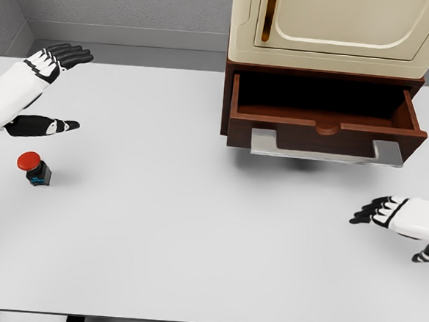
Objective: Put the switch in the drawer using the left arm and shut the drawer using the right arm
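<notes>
While the right hand hovers low at about 4 o'clock over the white surface, its fingers are loosely spread and hold nothing. At 9 o'clock the switch, red button on a dark base, stands on the surface just below the left hand, apart from its thumb. That hand's fingers are spread wide, empty. Farther off, at 1 o'clock, the brown drawer stands pulled open beneath a cream cabinet.

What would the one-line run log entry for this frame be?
switch: on table, untouched | drawer: open | left hand: open, above switch | right hand: open, resting below drawer
</notes>
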`<control>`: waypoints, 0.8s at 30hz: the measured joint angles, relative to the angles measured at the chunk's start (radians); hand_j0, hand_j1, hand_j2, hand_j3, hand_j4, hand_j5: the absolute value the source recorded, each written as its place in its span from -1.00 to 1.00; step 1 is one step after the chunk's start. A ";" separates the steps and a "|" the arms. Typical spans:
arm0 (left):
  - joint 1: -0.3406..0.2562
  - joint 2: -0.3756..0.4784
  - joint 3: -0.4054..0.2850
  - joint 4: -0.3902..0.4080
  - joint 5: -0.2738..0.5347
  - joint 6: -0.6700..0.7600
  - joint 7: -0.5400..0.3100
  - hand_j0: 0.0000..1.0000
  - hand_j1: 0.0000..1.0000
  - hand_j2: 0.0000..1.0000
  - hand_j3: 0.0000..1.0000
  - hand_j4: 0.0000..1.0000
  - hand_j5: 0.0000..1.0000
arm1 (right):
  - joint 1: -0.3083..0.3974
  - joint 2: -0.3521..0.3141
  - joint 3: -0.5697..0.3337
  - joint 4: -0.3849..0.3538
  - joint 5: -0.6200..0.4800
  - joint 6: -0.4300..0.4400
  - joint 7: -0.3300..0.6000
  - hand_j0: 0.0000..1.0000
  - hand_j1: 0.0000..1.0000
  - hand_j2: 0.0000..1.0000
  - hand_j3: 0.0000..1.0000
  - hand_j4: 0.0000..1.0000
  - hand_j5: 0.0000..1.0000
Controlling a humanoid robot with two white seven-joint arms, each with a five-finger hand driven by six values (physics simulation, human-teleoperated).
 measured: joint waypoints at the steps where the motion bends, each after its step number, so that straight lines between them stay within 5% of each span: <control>1: 0.000 0.000 0.000 0.000 0.000 0.000 0.000 1.00 1.00 1.00 1.00 1.00 1.00 | -0.003 0.000 0.004 0.000 -0.001 0.000 0.000 1.00 1.00 1.00 1.00 1.00 1.00; 4: 0.000 0.000 0.000 0.000 0.000 0.000 0.000 1.00 1.00 1.00 1.00 1.00 1.00 | -0.014 -0.002 0.008 0.000 -0.010 0.000 0.000 1.00 1.00 1.00 1.00 1.00 1.00; 7: 0.020 0.000 -0.002 -0.004 0.001 0.000 0.000 1.00 1.00 1.00 1.00 1.00 1.00 | 0.009 -0.024 -0.030 0.000 -0.049 -0.001 0.000 0.31 0.31 0.31 0.31 0.31 0.31; 9: 0.021 0.002 -0.002 -0.008 0.011 0.000 0.002 1.00 1.00 1.00 1.00 1.00 1.00 | 0.031 -0.036 -0.072 0.001 -0.086 -0.001 0.000 0.08 0.08 0.08 0.08 0.08 0.08; 19: 0.078 0.076 -0.002 0.000 0.348 0.000 -0.003 1.00 1.00 1.00 1.00 1.00 1.00 | 0.037 -0.045 -0.127 0.002 -0.240 0.000 0.000 0.24 0.24 0.24 0.24 0.24 0.24; 24: 0.186 0.103 -0.009 0.001 0.533 0.000 -0.008 1.00 1.00 1.00 1.00 1.00 1.00 | 0.037 -0.034 -0.128 0.002 -0.274 0.000 0.000 0.24 0.24 0.24 0.24 0.24 0.24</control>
